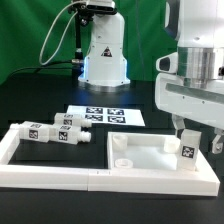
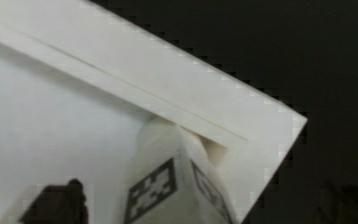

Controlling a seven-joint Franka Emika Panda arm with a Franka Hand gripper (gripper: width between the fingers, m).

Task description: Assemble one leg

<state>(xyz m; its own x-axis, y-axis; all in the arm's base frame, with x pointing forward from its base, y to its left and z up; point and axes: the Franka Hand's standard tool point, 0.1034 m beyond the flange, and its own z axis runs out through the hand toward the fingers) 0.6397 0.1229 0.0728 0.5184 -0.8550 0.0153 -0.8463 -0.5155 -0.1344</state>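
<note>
One leg (image 1: 187, 151), a white block with a black-and-white tag, stands upright on the large white square panel (image 1: 140, 158) near its corner at the exterior view's right. My gripper (image 1: 196, 142) hangs over it with the jaws open on either side of the leg, and a gap shows beside it. In the wrist view the leg (image 2: 172, 185) stands by the panel's raised rim (image 2: 194, 95) at the corner, between my dark fingers (image 2: 60, 205). Three more legs (image 1: 62, 131) lie on the table at the exterior view's left.
A white raised frame (image 1: 25, 160) runs along the front and left of the work area. The marker board (image 1: 105, 116) lies behind the panel. A white robot base (image 1: 104, 55) stands at the back, with cables beside it.
</note>
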